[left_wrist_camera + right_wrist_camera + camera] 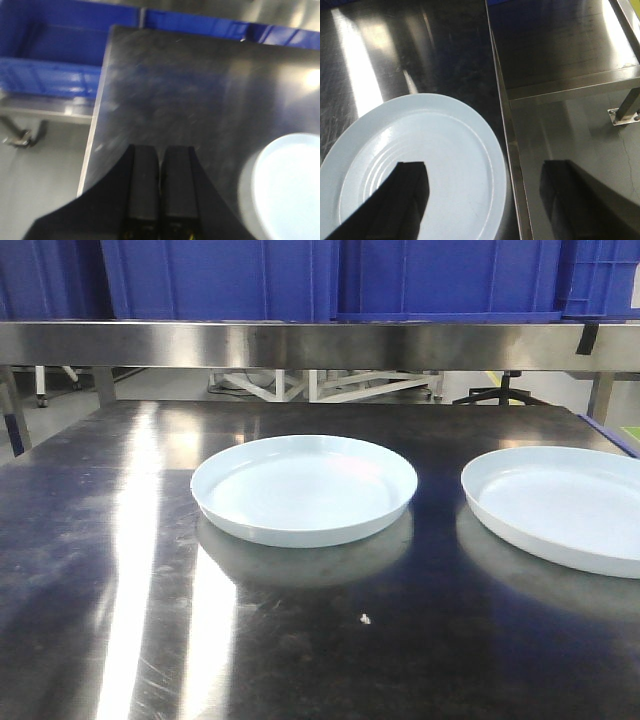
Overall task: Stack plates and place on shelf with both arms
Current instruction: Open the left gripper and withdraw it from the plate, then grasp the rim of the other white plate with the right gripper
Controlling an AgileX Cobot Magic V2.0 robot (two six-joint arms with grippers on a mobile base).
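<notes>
Two pale bluish-white plates lie apart on the dark steel tabletop [120,570]: one plate [304,487] at the middle, the other plate [560,505] at the right, cut by the frame edge. My left gripper [161,150] is shut and empty above the table's left part; a plate [287,187] lies to its right. My right gripper [482,165] is open wide above the right plate [420,165]. One jaw is over the plate, the other past the table's right edge. Neither gripper shows in the front view. The shelf rail [320,344] runs across the back.
Blue plastic crates [330,278] sit on the shelf above the rail. More blue crates [50,55] lie beyond the table's left edge. A lower steel surface with a bolted post foot [625,115] lies right of the table edge. A small white speck [365,619] lies on the tabletop.
</notes>
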